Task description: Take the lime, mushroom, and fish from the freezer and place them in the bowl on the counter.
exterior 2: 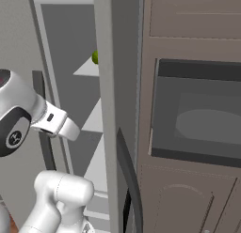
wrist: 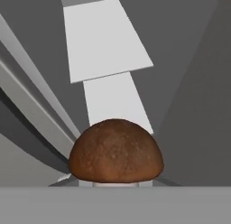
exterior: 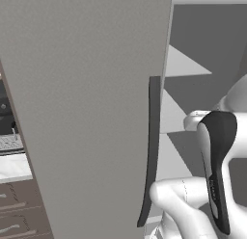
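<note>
The mushroom [wrist: 115, 151], with a brown domed cap and a pale stem, sits low in the hand view right where my fingertips rise, hiding them. My gripper is shut on it. Behind it lie the freezer's pale shelves [wrist: 103, 38]. The freezer's broad grey door [exterior: 87, 112] stands open, with its long dark handle [exterior: 153, 151] beside my arm. The lime [exterior 2: 95, 57] is a small green ball on an upper shelf [exterior 2: 89, 67] inside. The fish and the bowl are out of view. A strip of the white counter [exterior: 13, 166] shows at far left.
Dark brown drawers [exterior: 19, 209] sit under the counter. To the right of the freezer, a grey panel with a curved dark handle [exterior 2: 131, 180] stands next to a brown cabinet holding a built-in oven [exterior 2: 197, 114]. My white arm [exterior 2: 56, 194] covers part of the doorway.
</note>
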